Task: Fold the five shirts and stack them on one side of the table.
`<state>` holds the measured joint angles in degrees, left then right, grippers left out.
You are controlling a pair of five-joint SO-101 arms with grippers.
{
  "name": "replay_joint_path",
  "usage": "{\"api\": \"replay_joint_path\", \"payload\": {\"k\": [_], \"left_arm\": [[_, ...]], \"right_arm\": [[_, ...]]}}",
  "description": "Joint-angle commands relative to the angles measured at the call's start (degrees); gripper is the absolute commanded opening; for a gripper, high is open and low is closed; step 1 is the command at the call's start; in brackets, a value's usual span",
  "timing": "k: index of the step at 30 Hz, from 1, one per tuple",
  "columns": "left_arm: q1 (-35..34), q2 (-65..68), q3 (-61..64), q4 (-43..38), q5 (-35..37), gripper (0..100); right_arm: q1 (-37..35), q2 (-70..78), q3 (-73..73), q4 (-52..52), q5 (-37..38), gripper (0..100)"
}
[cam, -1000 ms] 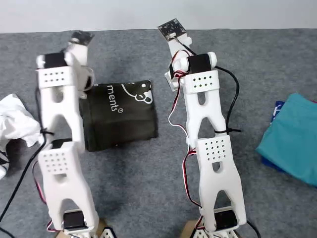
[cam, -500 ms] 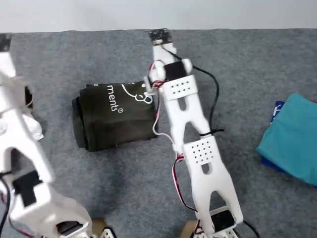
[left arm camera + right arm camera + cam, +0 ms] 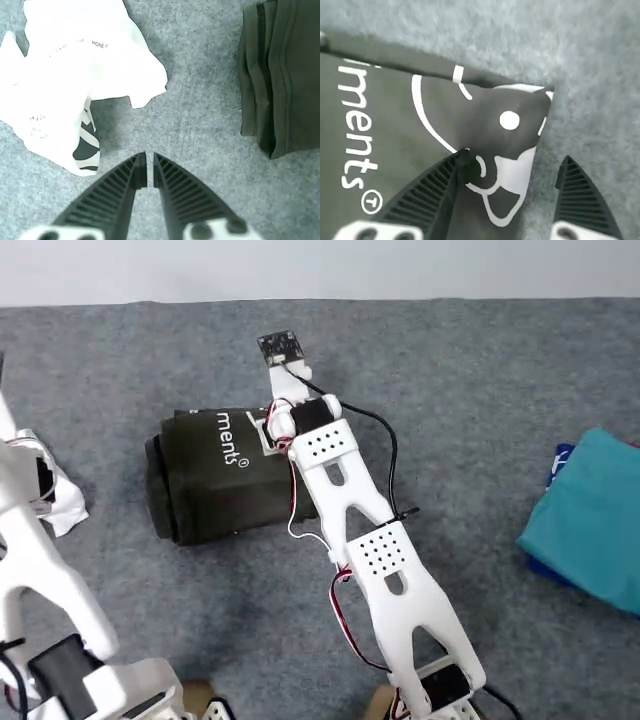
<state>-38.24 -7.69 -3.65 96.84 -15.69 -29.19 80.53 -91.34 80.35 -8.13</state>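
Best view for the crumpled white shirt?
Left wrist view: the white shirt lies almost whole, crumpled, just beyond the shut left tool. High view catches a small part of it at the picture's left. Right wrist view looks at the folded dark shirt.

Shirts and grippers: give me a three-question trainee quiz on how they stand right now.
1. Fill in: the white shirt near the left gripper lies ___, not folded.
2. True or false: the left gripper is shut on the white shirt.
3. Multiple choice: the right gripper is open over A the white shirt, B the dark folded shirt, C neither shirt.
Key: 1 crumpled; 2 false, it is shut on nothing; 3 B.
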Motion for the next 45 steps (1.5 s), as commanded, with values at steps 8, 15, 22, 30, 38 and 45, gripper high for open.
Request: {"api": "replay_joint_path", "payload": {"k": [8, 15, 22, 30, 38, 45], "left_arm": [[-0.4, -2.7, -0.2, -0.6, -0.7, 3], [-0.4, -2.7, -0.2, -0.8, -0.7, 3], [-0.4, -2.7, -0.2, -1.0, -0.7, 3], [-0.4, -2.6, -0.2, -1.0, -0.7, 3], [-0.1, -2.7, 1.3, -3.3, -0.6, 3], [-0.2, -2.7, 3.3, -3.3, -0.6, 3]], "right_arm": [[0.6, -1.6, -1.1, 10.5, -0.5, 28.8], [0.8, -5.4, -5.0, 13.7, -0.5, 28.8], [1.5, -9.0, -5.0, 12.3, -0.2, 28.8], [4.6, -9.0, -5.0, 13.7, -0.7, 28.8], [-1.1, -9.8, -4.6, 22.5, -4.5, 30.3], [-2.7, -9.7, 5.6, 18.9, -5.7, 31.6]]}}
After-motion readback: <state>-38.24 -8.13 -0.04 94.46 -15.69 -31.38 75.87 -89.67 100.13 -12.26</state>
